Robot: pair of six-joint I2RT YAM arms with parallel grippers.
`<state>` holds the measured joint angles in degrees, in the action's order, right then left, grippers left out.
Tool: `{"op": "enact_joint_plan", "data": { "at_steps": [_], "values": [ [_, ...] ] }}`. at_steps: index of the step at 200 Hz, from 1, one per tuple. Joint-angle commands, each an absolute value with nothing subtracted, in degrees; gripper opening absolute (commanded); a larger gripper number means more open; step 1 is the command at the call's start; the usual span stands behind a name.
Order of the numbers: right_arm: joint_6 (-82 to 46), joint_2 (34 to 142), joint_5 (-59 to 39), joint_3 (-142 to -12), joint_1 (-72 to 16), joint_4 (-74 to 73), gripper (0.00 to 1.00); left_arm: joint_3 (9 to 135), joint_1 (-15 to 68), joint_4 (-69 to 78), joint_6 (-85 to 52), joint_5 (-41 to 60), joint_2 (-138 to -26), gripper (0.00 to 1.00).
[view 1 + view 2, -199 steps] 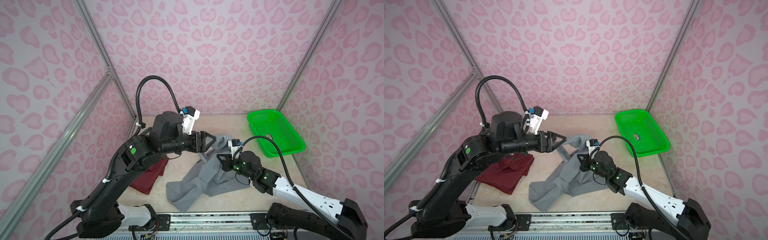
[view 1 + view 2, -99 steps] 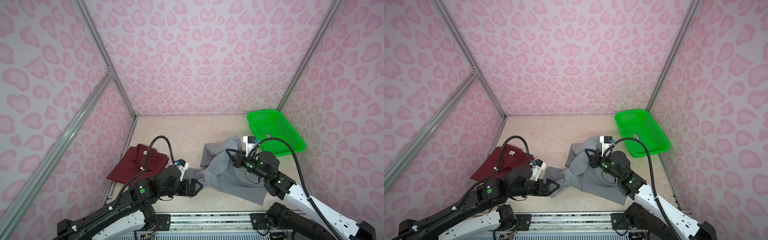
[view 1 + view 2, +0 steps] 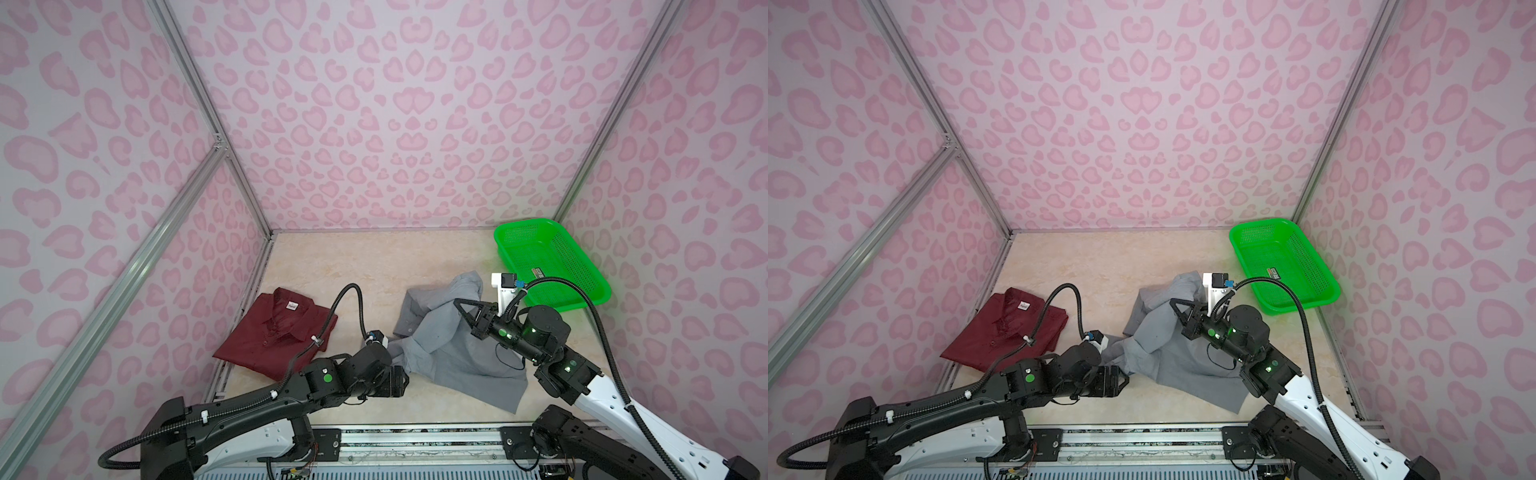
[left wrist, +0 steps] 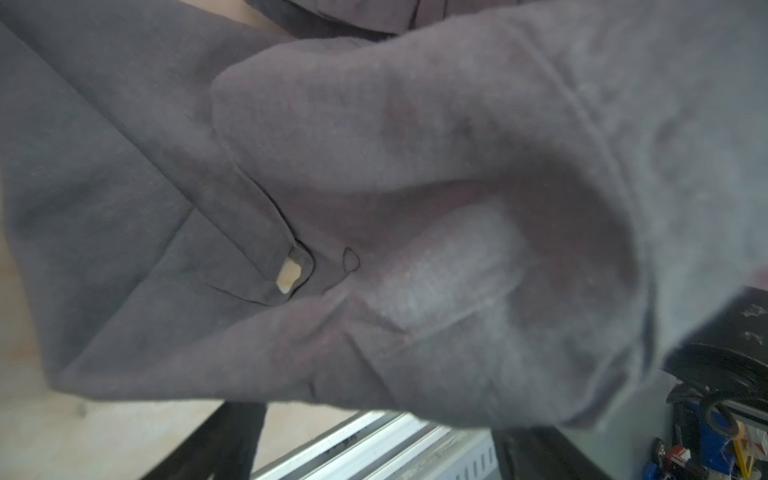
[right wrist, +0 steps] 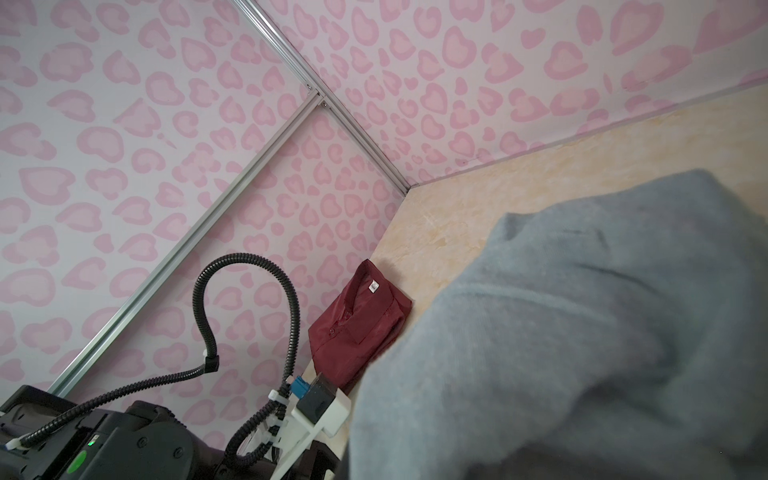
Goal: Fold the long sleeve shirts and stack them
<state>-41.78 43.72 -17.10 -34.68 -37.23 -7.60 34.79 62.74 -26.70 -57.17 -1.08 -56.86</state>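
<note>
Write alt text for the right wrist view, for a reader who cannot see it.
A blurred grey shirt fills the near part of the view, over a beige table. Beyond it a folded maroon shirt lies by the pink-patterned wall, and the left arm with its black cable shows nearby.

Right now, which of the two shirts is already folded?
The maroon shirt: it lies as a flat, neat rectangle with its collar on top. The grey shirt to its right lies rumpled and spread out, unfolded.

Maroon collared shirt [image 3: 276,332], folded flat w/ white neck label showing, lies at 9 o'clock; grey shirt [image 3: 449,353] sprawls crumpled, unfolded, near centre toward 4 o'clock.
</note>
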Motion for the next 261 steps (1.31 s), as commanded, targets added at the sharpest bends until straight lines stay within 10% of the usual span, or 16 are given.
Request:
{"op": "enact_joint_plan", "data": {
  "at_steps": [1, 51, 125, 140, 162, 245, 261],
  "values": [
    [-42.05, 42.94, -19.06, -35.15, -37.29, -8.51, 0.00, 34.98, 62.71, -23.91, -57.01, -3.66, -57.92, 0.67],
    [-41.69, 40.00, -18.83, -35.42, -37.34, -5.42, 0.00, 39.44, 62.23, -29.09, -53.24, -7.73, -58.54, 0.05],
    [-40.87, 37.79, -19.45, -34.93, -37.30, -2.98, 0.00, 42.31, 60.82, -32.00, -48.24, -11.37, -54.44, 0.04],
    [-40.79, 37.96, -19.26, -34.71, -37.28, -2.77, 0.00, 43.55, 60.86, -30.66, -45.43, -8.82, -53.51, 0.55],
    [-40.63, 38.07, -19.09, -34.59, -37.32, -2.90, 0.00, 44.76, 61.30, -31.32, -43.77, -6.95, -53.11, 1.00],
    [-41.24, 38.78, -19.83, -34.34, -37.27, -4.17, 0.00, 40.42, 63.04, -19.18, -47.90, -0.13, -60.42, 1.00],
    [-41.20, 38.04, -19.84, -34.28, -37.27, -3.65, 0.00, 40.85, 63.01, -19.69, -47.41, -1.71, -60.83, 0.82]
  ]
}}
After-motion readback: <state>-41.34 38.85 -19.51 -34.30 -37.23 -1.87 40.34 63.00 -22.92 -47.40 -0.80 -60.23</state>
